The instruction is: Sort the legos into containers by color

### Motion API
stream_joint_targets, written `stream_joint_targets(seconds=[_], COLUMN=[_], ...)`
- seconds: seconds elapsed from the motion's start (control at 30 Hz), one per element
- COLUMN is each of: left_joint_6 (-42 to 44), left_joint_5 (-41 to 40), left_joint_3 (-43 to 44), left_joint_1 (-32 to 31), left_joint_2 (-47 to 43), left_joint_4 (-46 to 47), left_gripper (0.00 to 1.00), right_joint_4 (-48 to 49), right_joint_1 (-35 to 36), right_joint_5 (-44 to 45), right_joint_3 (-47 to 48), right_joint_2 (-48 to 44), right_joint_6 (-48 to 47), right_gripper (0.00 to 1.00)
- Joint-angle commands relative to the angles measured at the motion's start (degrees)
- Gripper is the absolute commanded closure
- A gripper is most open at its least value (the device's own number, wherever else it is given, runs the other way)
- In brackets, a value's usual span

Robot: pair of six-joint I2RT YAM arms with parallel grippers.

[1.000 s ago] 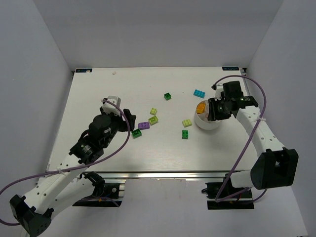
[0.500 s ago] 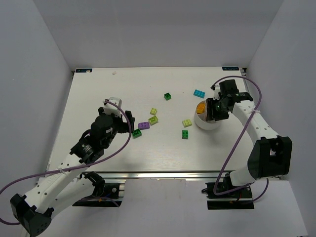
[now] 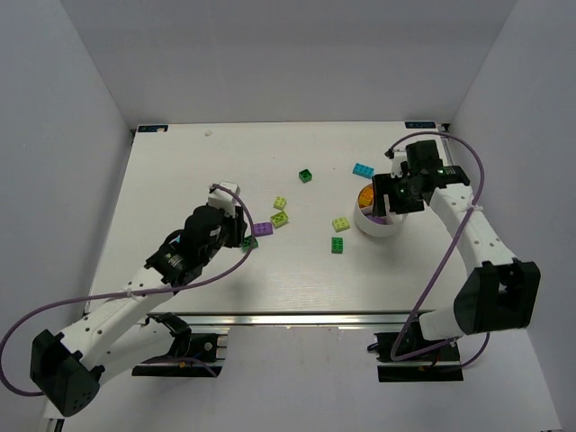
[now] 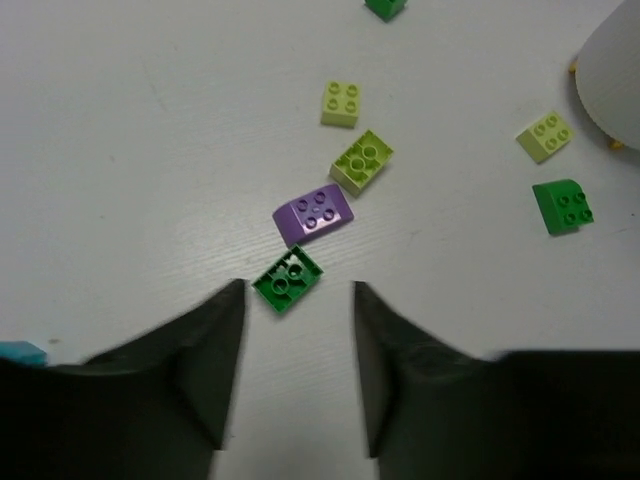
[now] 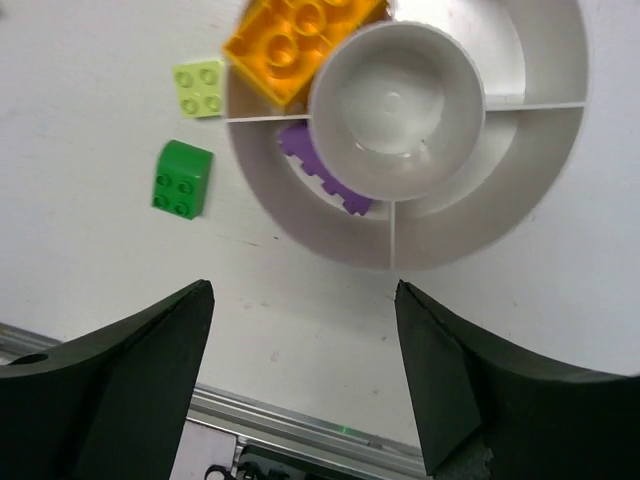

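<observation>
The left claw (image 4: 297, 300) is hovering, spread, at the dark green brick (image 4: 287, 280) on the tabletop (image 4: 120, 150), where a skewed closing could be dragging along the purple brick (image 4: 314, 215) just beside it, while the right claw (image 5: 302, 292) is hanging spread and empty over the white divided bowl (image 5: 540, 170).

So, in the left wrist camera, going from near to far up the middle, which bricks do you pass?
Dark green brick → purple brick → lime brick → pale lime brick → far green brick at the top edge.
</observation>
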Motion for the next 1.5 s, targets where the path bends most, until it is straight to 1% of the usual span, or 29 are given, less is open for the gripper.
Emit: stream_joint_targets(seconds=[0.0,0.03,0.07,0.1,0.13,0.17,0.2,0.23,0.27,0.3,0.33,0.37,0.4,0.43,0.47,0.5,0.53,0.6,0.63,0.7,0.73,0.83,0.87,0.9,1.0,1.2,1.33,1.47], left_joint_6=[0.48,1.71,3.29,6.87,8.65,10.41,12.86,14.71,16.82,21.71,22.98,23.86,25.87,27.02,29.56,31.24,32.91,37.12,38.19,41.08,41.97,44.26,44.61,45.22,46.28,49.09,49.97,50.85], left_joint_5=[4.46,6.04,9.54,11.57,13.16,15.61,15.90,15.90,18.68,21.15,21.52,21.44,21.00,20.22,19.16,18.80,18.54,17.49,16.87,16.87,15.04,15.90,17.81,18.53,21.60,26.79,29.33,29.79], left_joint_3=[0.51,0.86,1.38,2.78,3.58,4.45,5.42,7.08,7.80,8.32,8.94,9.29,9.91,10.87,11.49,12.19,13.07,16.49,18.77,20.54,21.33,26.07,27.30,29.75,33.36,34.26,32.15,30.92], left_joint_1=[-0.25,-0.25,-0.25,-0.25,-0.25,-0.25,-0.25,-0.25,-0.25,-0.25,-0.25,-0.25,-0.25,-0.25,-0.25,-0.25,-0.25,-0.25,-0.25,0.27,0.27,1.42,2.11,2.90,4.57,6.43,7.56,7.57], left_joint_2=[2.95,4.00,6.53,8.04,9.62,13.29,15.07,16.91,18.58,21.38,22.63,23.86,25.96,26.94,28.17,29.40,32.54,35.81,38.96,41.70,43.02,47.85,50.04,51.11,54.01,54.73,53.32,53.84], left_joint_4=[0.36,0.45,0.27,-0.16,-0.25,-0.86,-1.04,-1.31,-1.40,-1.22,-0.87,-0.17,0.01,0.36,1.23,1.24,1.06,0.01,-0.34,-0.34,-0.34,-2.62,-4.63,-5.87,-10.62,-15.37,-15.81,-15.46], left_gripper=[0.53,0.56,0.60,0.64,0.64,0.63,0.61,0.54,0.47,0.41,0.33,0.30,0.28,0.27,0.25,0.24,0.24,0.24,0.24,0.25,0.25,0.25,0.25,0.25,0.26,0.26,0.26,0.26], right_joint_4=[-2.43,-2.96,-3.22,-2.88,-2.35,-1.91,-0.95,1.58,2.74,3.62,6.50,8.53,8.99,8.73,6.20,5.57,5.91,7.75,8.02,8.20,8.37,8.11,8.02,8.02,8.02,8.37,8.99,9.25], right_joint_1=[-0.38,-0.29,-0.47,-0.38,-0.21,-0.20,-0.20,-0.12,-0.12,-0.12,-0.03,-0.03,0.15,0.06,-0.20,0.58,-0.20,-0.20,-0.20,-0.29,-0.20,-0.38,-0.29,-0.29,-0.29,-0.20,-0.29,-0.29], right_joint_5=[-5.20,-8.01,-11.09,-18.34,-22.42,-26.63,-34.25,-37.80,-41.14,-47.70,-50.29,-52.23,-55.47,-56.81,-58.91,-59.54,-59.63,-59.11,-58.93,-58.32,-58.23,-57.09,-56.30,-56.03,-55.16,-54.63,-54.19,-54.54], right_joint_3=[4.65,4.74,4.30,3.43,2.20,-1.38,-3.76,-6.22,-11.56,-14.31,-16.77,-21.49,-22.76,-23.21,-23.38,-23.65,-24.17,-25.49,-25.84,-26.11,-26.46,-26.64,-26.55,-26.72,-26.90,-27.17,-27.52,-27.69], right_joint_2=[-7.50,-8.92,-12.50,-14.62,-16.73,-21.11,-23.41,-25.35,-29.28,-31.24,-32.91,-36.23,-37.05,-37.06,-36.54,-36.44,-36.70,-38.11,-38.72,-39.25,-39.43,-40.66,-40.66,-40.84,-40.92,-40.75,-40.57,-40.40], right_joint_6=[-6.01,-13.17,-17.16,-21.11,-28.46,-32.02,-35.10,-39.91,-43.09,-46.26,-48.81,-51.01,-52.34,-53.40,-57.15,-58.06,-58.15,-58.07,-57.89,-57.89,-57.89,-57.89,-57.89,-57.89,-57.89,-57.98,-57.72,-57.45], right_gripper=[0.22,0.23,0.24,0.26,0.28,0.29,0.31,0.32,0.32,0.32,0.30,0.27,0.19,0.17,0.14,0.13,0.12,0.12,0.12,0.12,0.12,0.12,0.12,0.12,0.13,0.13,0.13,0.13])
